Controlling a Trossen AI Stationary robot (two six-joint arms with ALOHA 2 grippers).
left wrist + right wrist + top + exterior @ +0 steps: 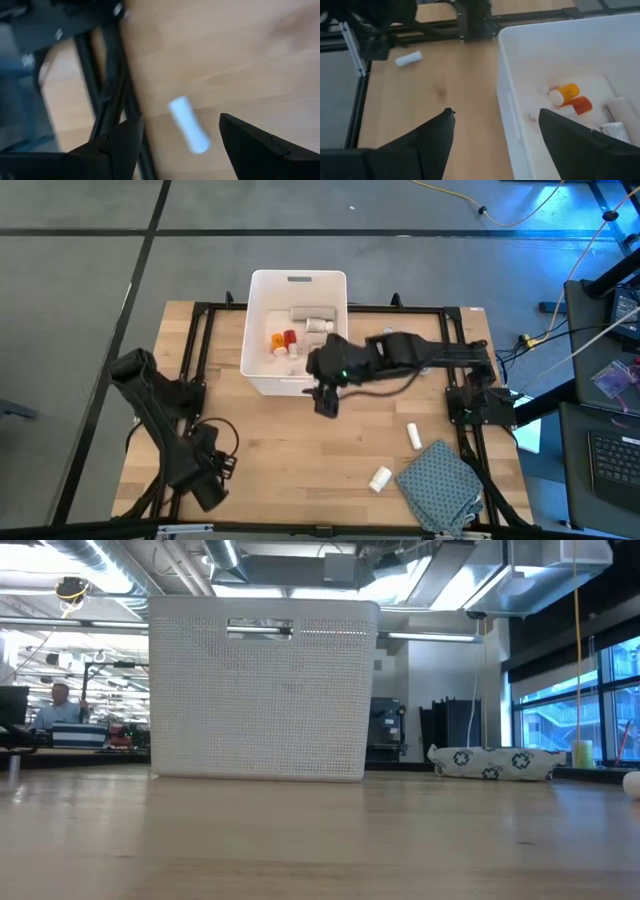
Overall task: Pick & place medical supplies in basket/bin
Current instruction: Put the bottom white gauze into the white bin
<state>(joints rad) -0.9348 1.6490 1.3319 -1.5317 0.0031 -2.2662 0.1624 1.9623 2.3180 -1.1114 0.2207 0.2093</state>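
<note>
On the wooden table, toward its far edge, stands the white bin, tall-walled with a handle slot. Both dark arms reach over the tabletop: the right arm stretches across from the right side, and the right gripper hangs just at the bin's near wall, fingers apart and holding nothing. The left gripper hangs above the wood at the near left corner, its fingers also spread with nothing between them. A grey-teal patterned cloth lies crumpled at the near right corner. Inside the bin sit an orange bottle and a red bottle side by side, with greyish boxes and a white tube farther back. Out on the bare wood, one white bottle lies just beyond the cloth and another white bottle just beside its left edge.
</note>
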